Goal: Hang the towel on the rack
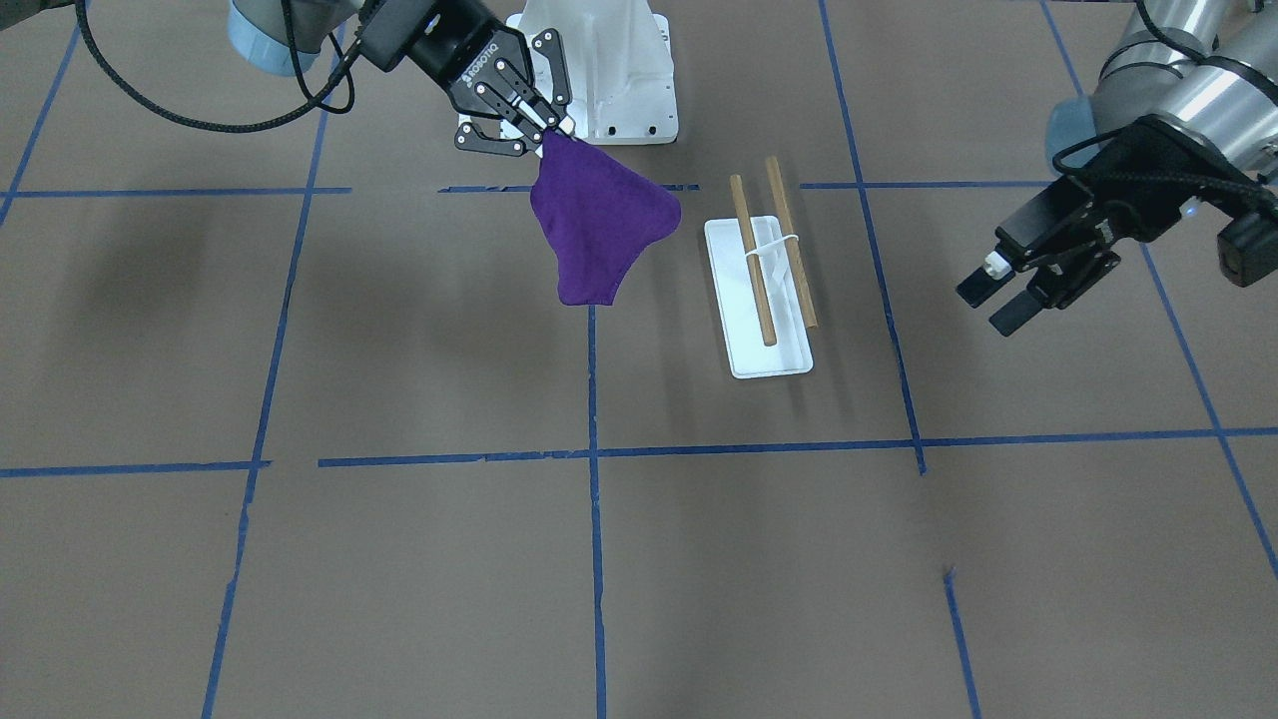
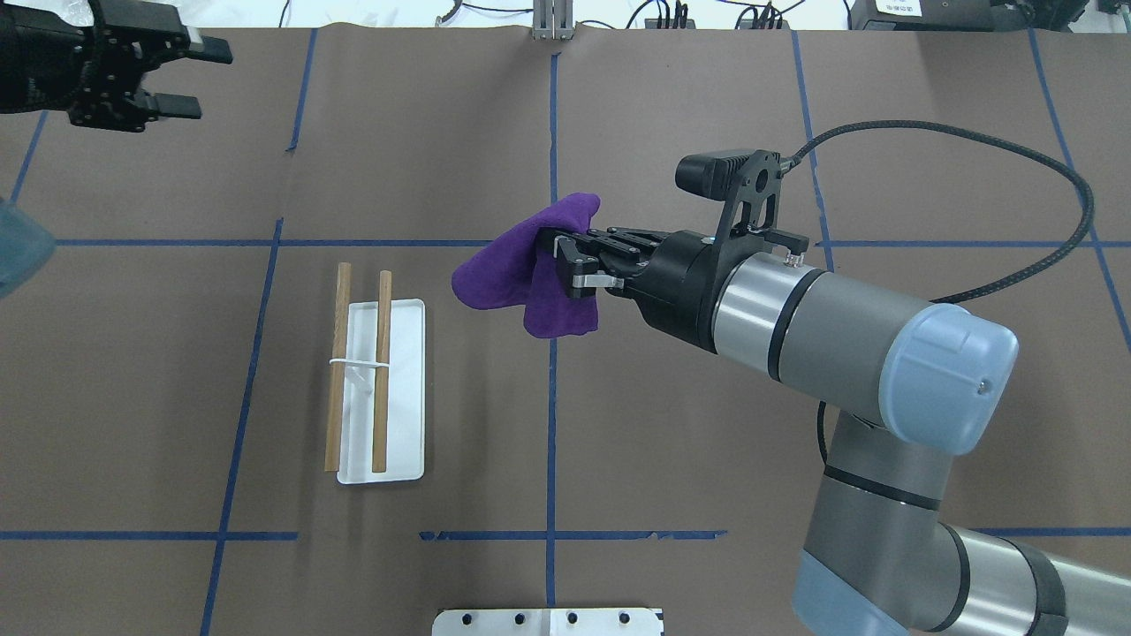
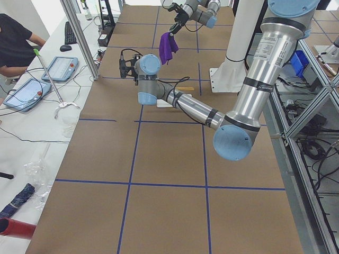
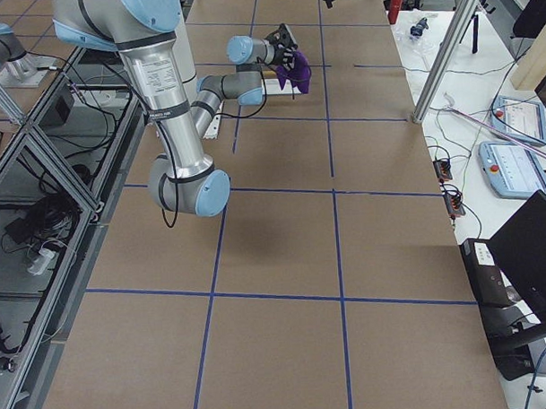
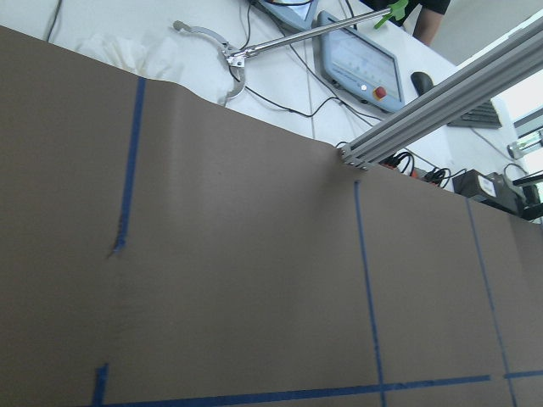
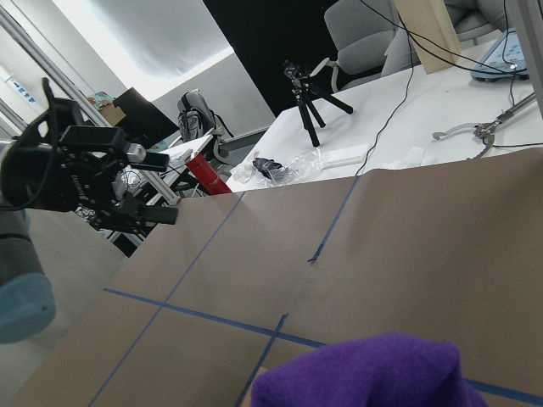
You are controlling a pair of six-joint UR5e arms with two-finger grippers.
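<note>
Towel (image 1: 602, 232) hangs long-axis vertical (rack (image 2: 382, 380) lies fore-aft).

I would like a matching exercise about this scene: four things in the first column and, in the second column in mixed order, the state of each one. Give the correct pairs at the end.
Column one:
1. towel
2. rack
3. left gripper
4. right gripper

Column two:
A. open, holding nothing
B. stands on the table, its dowels bare
C. shut on something purple
D. hangs in the air, beside the rack and not over it

Pairs: 1-D; 2-B; 3-A; 4-C
</note>
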